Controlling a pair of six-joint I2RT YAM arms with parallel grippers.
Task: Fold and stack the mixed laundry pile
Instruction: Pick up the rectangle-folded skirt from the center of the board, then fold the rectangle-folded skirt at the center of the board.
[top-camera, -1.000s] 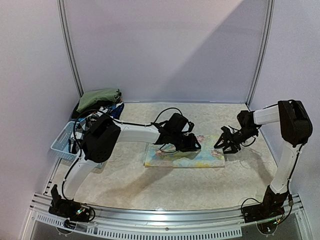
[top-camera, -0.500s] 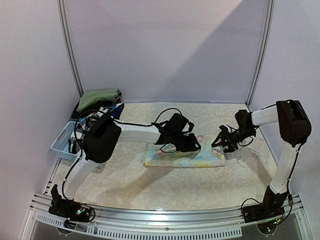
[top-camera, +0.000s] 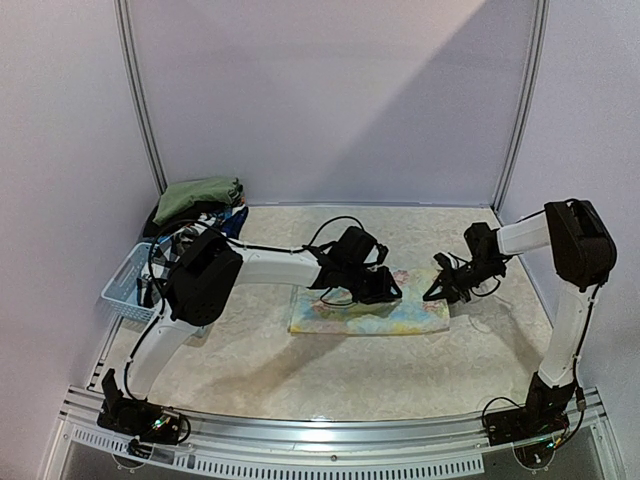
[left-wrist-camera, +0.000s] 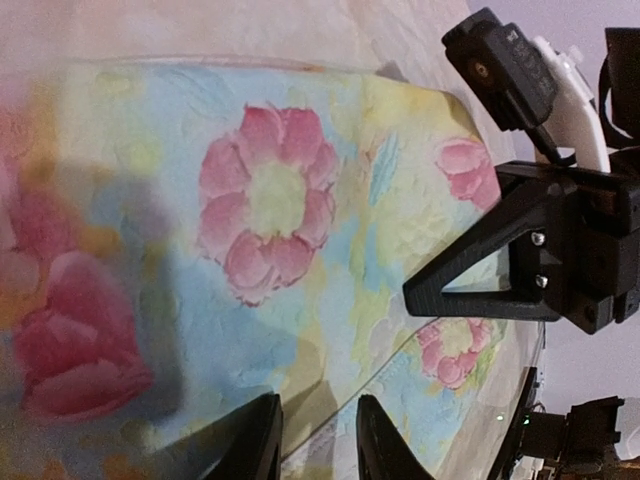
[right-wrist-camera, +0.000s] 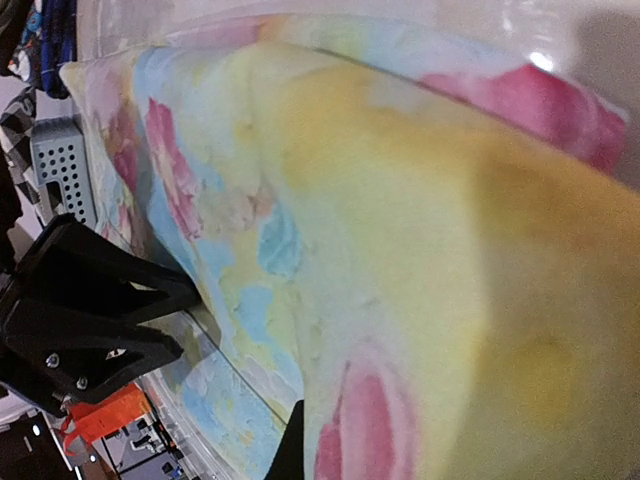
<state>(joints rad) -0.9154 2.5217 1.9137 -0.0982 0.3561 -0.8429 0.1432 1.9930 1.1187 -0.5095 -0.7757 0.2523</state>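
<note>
The pale yellow-green floral cloth (top-camera: 370, 316) lies folded into a long strip mid-table. My left gripper (top-camera: 386, 291) stands on its upper layer, fingers (left-wrist-camera: 250, 442) a little apart astride a fold edge, nothing pinched between them. My right gripper (top-camera: 441, 291) is shut on the cloth's right end. In the right wrist view the cloth (right-wrist-camera: 400, 250) fills the frame and hides all but one dark finger (right-wrist-camera: 296, 450). The rest of the laundry pile sits at the back left: an olive-green piece (top-camera: 200, 195) on top, a dark blue printed piece (top-camera: 236, 219) below.
A light blue perforated basket (top-camera: 124, 285) stands at the left edge, beside my left arm's elbow (top-camera: 203, 277). Metal frame posts rise at the back corners. The right arm's upper link (top-camera: 575, 250) runs close to the right wall.
My right gripper has shifted slightly left onto the cloth's right end and closed on it. The left gripper has stayed in place on the cloth.
</note>
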